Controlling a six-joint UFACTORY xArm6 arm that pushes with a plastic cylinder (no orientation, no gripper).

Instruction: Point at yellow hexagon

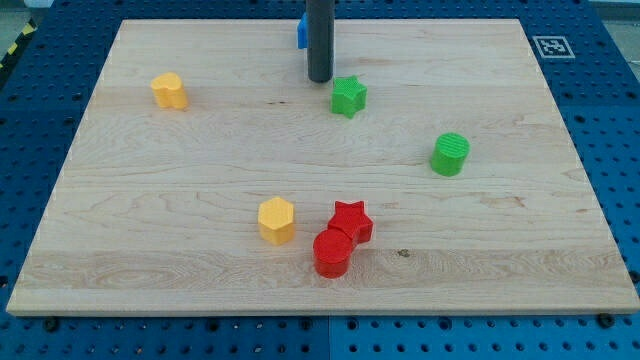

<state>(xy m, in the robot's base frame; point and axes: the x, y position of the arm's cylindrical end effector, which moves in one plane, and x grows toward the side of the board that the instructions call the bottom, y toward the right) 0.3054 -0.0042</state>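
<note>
The yellow hexagon (277,220) sits on the wooden board (180,160) a little left of centre, near the view's bottom. My tip (320,79) is near the view's top at the centre, far above the hexagon. It stands just left of the green star (348,96) and in front of a blue block (301,31), which the rod partly hides.
A second yellow block (169,90), of rounded uneven shape, lies at the upper left. A red star (351,221) and a red cylinder (332,253) touch each other just right of the hexagon. A green cylinder (450,154) stands at the right.
</note>
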